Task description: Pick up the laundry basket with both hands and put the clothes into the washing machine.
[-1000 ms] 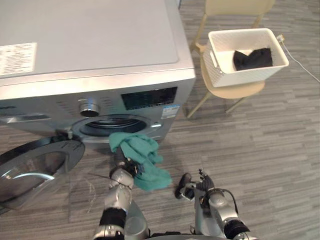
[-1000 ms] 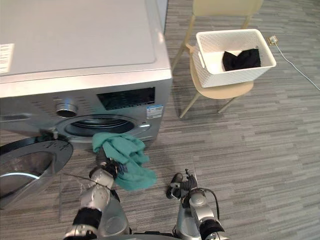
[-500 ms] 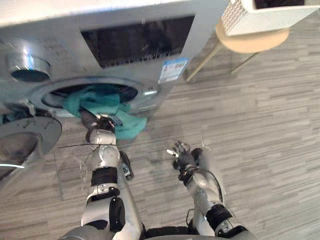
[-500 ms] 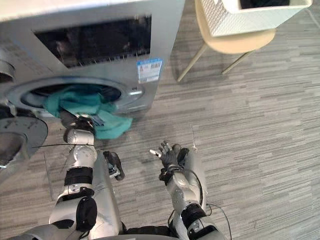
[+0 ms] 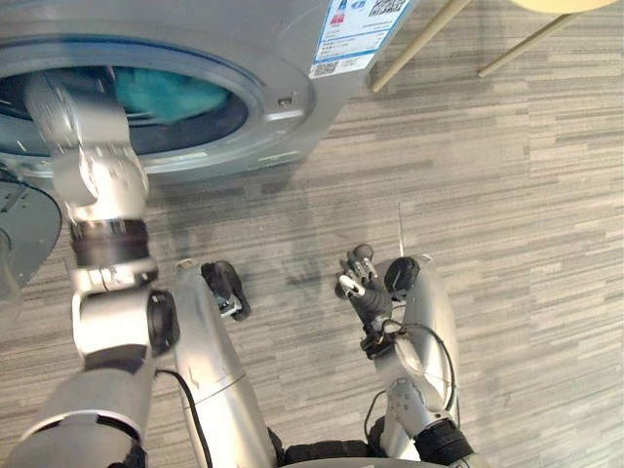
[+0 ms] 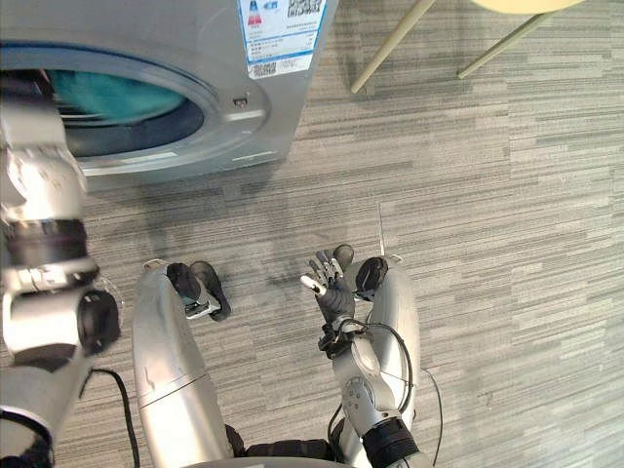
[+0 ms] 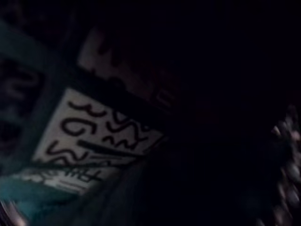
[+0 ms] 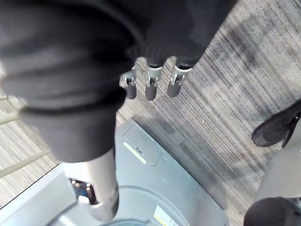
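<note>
- Grey striped carpet floor: covers the right and lower parts of both eye views.
- Silver-grey front-loading washing machine: its front panel runs along the top of the frame, with the round drum opening at upper left.
- Left arm: rises along the left side of the frame and passes into the drum opening. The left hand lies inside the dark drum, and whether its fingers are spread or curled cannot be told.
- Round grey machine door: swung open at the left edge.
- Teal cloth garment: lies inside the drum, behind the opening's rim, at upper left.
- Pale wooden chair legs: slant across the top of the frame, right of the machine.
- Right hand: raised at lower centre above the floor, fingers loosely extended, with nothing in its grasp.
- White and blue sticker: fixed on the machine front, right of the opening.
- White fabric tag with black marks: sits on the teal cloth in the left wrist view.
</note>
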{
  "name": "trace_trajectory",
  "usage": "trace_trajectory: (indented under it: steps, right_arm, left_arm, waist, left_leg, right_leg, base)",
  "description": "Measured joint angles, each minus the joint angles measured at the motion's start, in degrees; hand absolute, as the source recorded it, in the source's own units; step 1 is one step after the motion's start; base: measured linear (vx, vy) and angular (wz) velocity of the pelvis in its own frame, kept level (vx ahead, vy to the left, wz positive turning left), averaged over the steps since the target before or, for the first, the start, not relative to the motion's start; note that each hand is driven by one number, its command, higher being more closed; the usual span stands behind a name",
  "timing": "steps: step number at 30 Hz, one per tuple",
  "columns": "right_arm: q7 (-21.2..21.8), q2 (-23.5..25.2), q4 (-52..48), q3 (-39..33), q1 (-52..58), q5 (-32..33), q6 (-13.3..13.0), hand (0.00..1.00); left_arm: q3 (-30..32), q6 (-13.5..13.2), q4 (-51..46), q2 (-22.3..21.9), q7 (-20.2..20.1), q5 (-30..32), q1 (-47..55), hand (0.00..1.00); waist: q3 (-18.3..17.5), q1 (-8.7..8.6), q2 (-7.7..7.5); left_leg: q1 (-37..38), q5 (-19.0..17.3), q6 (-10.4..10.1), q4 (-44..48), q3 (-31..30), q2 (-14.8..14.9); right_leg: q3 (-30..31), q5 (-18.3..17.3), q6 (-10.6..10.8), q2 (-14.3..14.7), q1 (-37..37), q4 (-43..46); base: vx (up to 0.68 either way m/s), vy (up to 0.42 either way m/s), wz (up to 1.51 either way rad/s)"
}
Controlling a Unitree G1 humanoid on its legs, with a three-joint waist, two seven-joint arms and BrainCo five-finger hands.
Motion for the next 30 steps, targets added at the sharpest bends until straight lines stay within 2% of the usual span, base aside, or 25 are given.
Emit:
trace_trajectory:
  steps: [3, 5, 8, 9, 11, 12, 13, 15, 16, 17, 20, 23, 25, 29, 30]
  right_arm:
    - [0.7, -0.8, -1.8, -0.2, 0.3, 0.1, 0.1, 0.00]
    - [0.9, -1.2, -3.1, -0.5, 0.3, 1.2, 0.4, 0.00]
    - [1.9, -1.4, -5.9, -0.7, 0.4, 2.7, 1.4, 0.00]
    - [2.3, -1.5, -7.3, -0.9, 0.5, 3.4, 1.4, 0.00]
    - [2.9, -1.5, -9.5, -0.9, 0.6, 4.9, 1.4, 0.00]
    - [3.1, -1.6, -10.6, -0.9, 0.8, 6.1, 1.4, 0.00]
    - [3.1, -1.7, -11.0, -0.9, 1.0, 6.7, 1.4, 0.00]
    - [3.9, -1.9, -12.5, -0.9, 3.1, 9.3, 1.4, 0.00]
    - [4.5, -2.1, -13.0, -0.9, 4.0, 9.7, 1.3, 0.00]
    - [5.8, -2.2, -13.5, -0.8, 5.5, 10.4, 1.3, 0.00]
    - [7.9, -2.2, -14.3, 0.3, 6.5, 11.9, 1.2, 0.00]
    - [9.5, -3.4, -14.2, 1.8, 7.2, 13.2, 1.1, 0.00]
    - [9.7, -3.6, -14.0, 2.1, 7.6, 13.6, 1.2, 0.00]
    - [10.5, -3.8, -13.7, 3.2, 7.7, 14.0, 1.4, 0.00]
    - [10.6, -3.8, -13.6, 3.4, 7.7, 14.0, 1.6, 0.00]
  left_arm:
    - [-4.0, 0.3, 0.4, 3.8, 0.3, 0.2, -2.0, 1.00]
    - [-9.7, 1.3, 4.6, 6.7, 0.2, 2.0, -11.8, 1.00]
    - [-14.9, 3.2, 10.4, 9.7, -1.5, 3.7, -20.9, 1.00]
    - [-17.1, 4.1, 13.4, 10.4, -2.9, 5.4, -25.1, 0.00]
    - [-20.5, 6.0, 17.4, 11.7, -5.4, 9.6, -30.4, 0.00]
    - [-21.5, 7.4, 19.4, 12.3, -6.1, 15.1, -32.3, 0.00]
    - [-22.2, 7.9, 20.5, 12.5, -6.1, 17.8, -32.8, 0.00]
    - [-24.9, 11.0, 23.3, 12.6, -7.2, 31.7, -33.7, 0.00]
    - [-25.8, 11.7, 23.5, 12.6, -7.5, 35.2, -33.5, 0.00]
    - [-27.5, 13.0, 23.6, 12.6, -7.5, 47.9, -32.8, 0.00]
    - [-31.3, 15.8, 25.1, 11.7, -7.8, 69.9, -28.8, 0.00]
    - [-33.1, 16.5, 25.7, 10.9, -8.9, 80.4, -26.3, 0.00]
    - [-32.8, 17.1, 25.7, 11.0, -9.5, 83.0, -26.2, 0.00]
    - [-27.8, 18.7, 26.3, 11.3, -9.8, 82.5, -26.2, 0.00]
    - [-25.8, 18.6, 26.6, 11.4, -9.8, 80.5, -26.2, 0.00]
  waist:
    - [0.1, 0.45, -0.17]
    - [0.3, 0.78, -0.83]
    - [0.3, 0.34, -0.95]
    - [0.3, 0.23, -0.99]
    - [0.3, 0.00, -0.97]
    - [0.3, -0.06, -0.98]
    - [0.3, -0.13, -0.98]
    - [0.3, -0.14, -0.97]
    - [0.3, -0.06, -0.98]
    - [0.4, 0.11, -1.00]
    - [0.4, 0.00, -0.98]
    - [0.4, 0.21, -0.99]
    - [0.4, 0.33, -1.01]
    - [0.4, 0.52, -1.04]
    - [0.3, 0.54, -1.04]
  left_leg:
    - [-2.7, 0.0, 0.0, 0.8, -0.4, -0.1]
    - [-5.9, 0.1, 0.1, 2.3, -1.3, -0.2]
    - [-9.1, 0.1, 0.2, 3.9, -1.4, -0.1]
    - [-10.5, 0.1, 0.2, 4.4, -1.7, 0.0]
    - [-12.5, 0.1, 0.2, 5.1, -1.9, 0.0]
    - [-13.8, 0.1, 0.2, 5.4, -2.2, 0.1]
    - [-14.4, 0.1, 0.2, 5.8, -2.5, 0.1]
    - [-17.1, 0.1, 0.1, 6.6, -3.6, 0.2]
    - [-17.8, 0.3, -0.1, 6.8, -3.9, 0.1]
    - [-19.4, 0.4, -0.3, 7.2, -4.7, 0.1]
    - [-21.2, 0.4, -0.3, 8.1, -5.4, 0.1]
    - [-21.2, 0.4, -0.3, 8.0, -5.5, 0.2]
    - [-21.1, 0.4, -0.2, 7.9, -5.5, 0.3]
    - [-21.0, 0.5, -0.3, 7.8, -5.7, 1.3]
    - [-21.0, 0.6, -0.5, 7.7, -5.8, 1.4]
  right_leg:
    - [-0.1, 0.0, -0.1, -0.1, -2.0, 0.5]
    - [-0.2, 0.0, -0.1, -0.2, -4.4, 1.5]
    - [0.3, 0.0, 0.0, -0.4, -7.5, 2.9]
    - [0.4, 0.0, -0.1, -0.5, -8.9, 3.5]
    - [0.5, -0.1, -0.1, -0.6, -11.0, 4.3]
    - [0.5, -0.2, -0.4, -0.7, -12.2, 5.0]
    - [0.5, -0.3, -0.5, -0.7, -12.8, 5.3]
    - [-0.1, -1.0, -1.1, -0.9, -14.8, 6.6]
    - [-0.3, -1.0, -1.2, -0.9, -15.3, 6.9]
    - [-0.8, -1.1, -1.3, -0.9, -16.3, 7.2]
    - [-1.2, -1.3, -1.8, -0.9, -17.4, 7.9]
    - [-1.2, -1.3, -1.8, -0.9, -17.4, 7.9]
    - [-1.1, -1.4, -1.8, -0.8, -17.4, 7.9]
    - [-1.3, -1.3, -2.0, 0.1, -17.4, 7.6]
    - [-1.4, -1.3, -2.0, 0.3, -17.3, 7.6]
  base:
    - [0.02, 0.021, -0.01]
    - [0.04, 0.046, -0.03]
    - [0.03, 0.033, -0.07]
    - [0.02, 0.010, -0.07]
    - [0.02, -0.017, -0.05]
    - [0.02, -0.033, -0.05]
    - [0.02, -0.039, -0.04]
    - [0.03, -0.035, -0.02]
    - [0.04, -0.031, -0.04]
    - [0.03, -0.020, -0.06]
    - [0.04, -0.009, -0.06]
    - [0.04, -0.004, 0.00]
    - [0.00, 0.000, 0.00]
    - [0.02, -0.023, -0.09]
    - [0.03, -0.027, -0.05]
